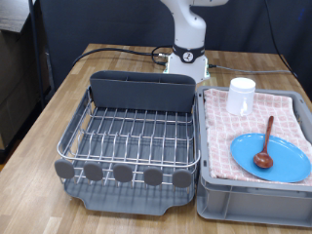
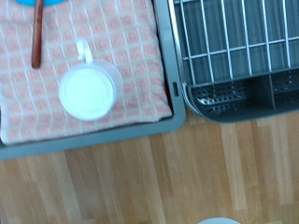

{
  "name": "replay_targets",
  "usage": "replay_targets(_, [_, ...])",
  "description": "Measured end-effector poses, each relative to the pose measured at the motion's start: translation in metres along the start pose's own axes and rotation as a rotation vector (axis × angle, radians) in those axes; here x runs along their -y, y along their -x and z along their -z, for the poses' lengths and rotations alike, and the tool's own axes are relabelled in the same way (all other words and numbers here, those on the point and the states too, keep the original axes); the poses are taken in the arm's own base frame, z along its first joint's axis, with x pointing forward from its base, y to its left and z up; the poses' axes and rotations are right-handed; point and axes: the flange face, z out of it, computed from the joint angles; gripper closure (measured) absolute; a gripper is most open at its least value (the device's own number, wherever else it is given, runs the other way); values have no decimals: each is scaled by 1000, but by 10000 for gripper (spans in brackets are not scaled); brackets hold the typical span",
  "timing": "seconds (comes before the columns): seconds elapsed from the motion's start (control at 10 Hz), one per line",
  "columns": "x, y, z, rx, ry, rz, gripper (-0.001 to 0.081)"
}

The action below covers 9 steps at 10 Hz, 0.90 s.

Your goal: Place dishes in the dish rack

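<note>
The white cup (image 1: 242, 96) stands upside down on the pink checked cloth at the back of the grey crate (image 1: 255, 200). The bright blue plate (image 1: 278, 161) lies flat in the crate's front right, with the dark red-brown wooden spoon (image 1: 264, 146) resting on it. The dish rack (image 1: 141, 93) stands to the exterior view's left of the crate and holds no dishes. In the wrist view I look down on the cup (image 2: 89, 91), the spoon handle (image 2: 37, 37), a sliver of the plate (image 2: 37, 3) and a corner of the rack (image 2: 238, 98). The gripper does not show in either view.
The robot's white base (image 1: 187, 54) stands at the back of the wooden table (image 1: 58, 107), behind rack and crate, with a black cable beside it. The crate wall (image 2: 163, 65) touches the rack's side. Bare table (image 2: 140, 177) lies beyond the crate.
</note>
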Motion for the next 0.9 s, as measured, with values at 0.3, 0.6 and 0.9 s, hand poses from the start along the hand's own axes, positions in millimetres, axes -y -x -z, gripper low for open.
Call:
replay_targets(0.3, [45,4,-10,5,-43,-105,3])
replay_targets(0.6, [86,5,-18,26,-22,-141,3])
replay_targets(0.9, [128,7,-30,-2,-10,-138,3])
